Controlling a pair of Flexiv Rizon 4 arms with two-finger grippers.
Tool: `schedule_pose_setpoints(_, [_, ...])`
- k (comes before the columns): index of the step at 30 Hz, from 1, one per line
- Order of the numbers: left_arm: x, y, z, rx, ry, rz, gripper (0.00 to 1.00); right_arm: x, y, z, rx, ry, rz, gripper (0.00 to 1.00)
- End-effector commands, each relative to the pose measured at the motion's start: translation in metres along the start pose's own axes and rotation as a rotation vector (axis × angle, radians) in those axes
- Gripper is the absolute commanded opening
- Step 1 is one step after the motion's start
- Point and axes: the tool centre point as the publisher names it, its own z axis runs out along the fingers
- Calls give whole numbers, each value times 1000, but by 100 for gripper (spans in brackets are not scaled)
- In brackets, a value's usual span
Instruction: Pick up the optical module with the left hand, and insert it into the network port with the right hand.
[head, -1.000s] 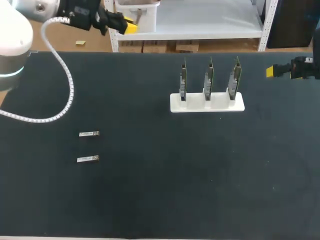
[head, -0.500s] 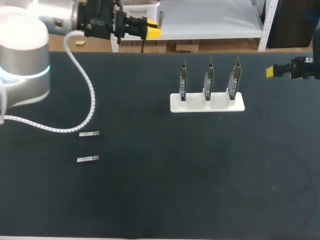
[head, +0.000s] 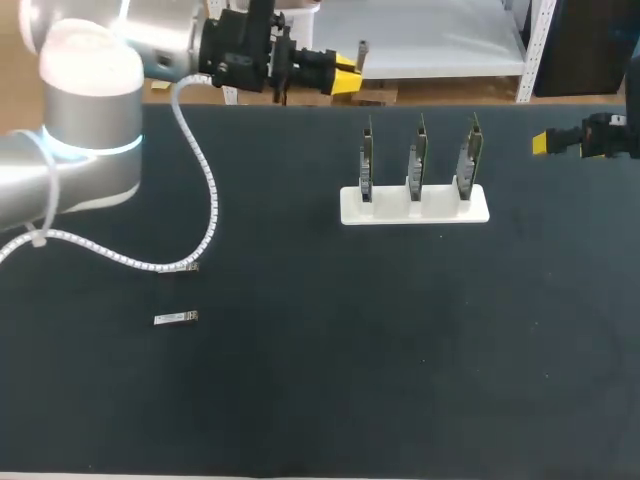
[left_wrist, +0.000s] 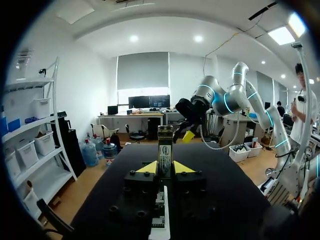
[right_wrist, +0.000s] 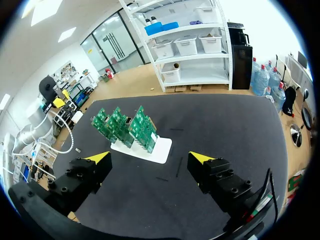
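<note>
One module (left_wrist: 165, 144) pinched upright in left tool (left_wrist: 165, 168), only low end held. Right tool (right_wrist: 150, 158) wide open, well apart. Swap risk: weak pinch, module slips, drops onto surface (head: 400, 350).

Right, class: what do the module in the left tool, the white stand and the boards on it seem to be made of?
The module: probably metal, silvery sheen with a label. The stand: probably plastic, plain matte white, though painted material is possible. The boards: green circuit laminate, probably fibreglass, with small parts showing.
</note>
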Motion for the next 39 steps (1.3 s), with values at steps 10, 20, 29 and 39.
schedule_pose_setpoints(10, [17,11,19,-14,-25,-26,0,0,0,0,0,0,0,100])
schedule_pose_setpoints(20, [25,17,24,-19,-51,-56,0,0,0,0,0,0,0,100])
schedule_pose_setpoints(29, [36,18,25,-38,-54,-87,0,0,0,0,0,0,0,100])
schedule_pose_setpoints(39, [43,13,28,-35,-46,-104,0,0,0,0,0,0,0,100])
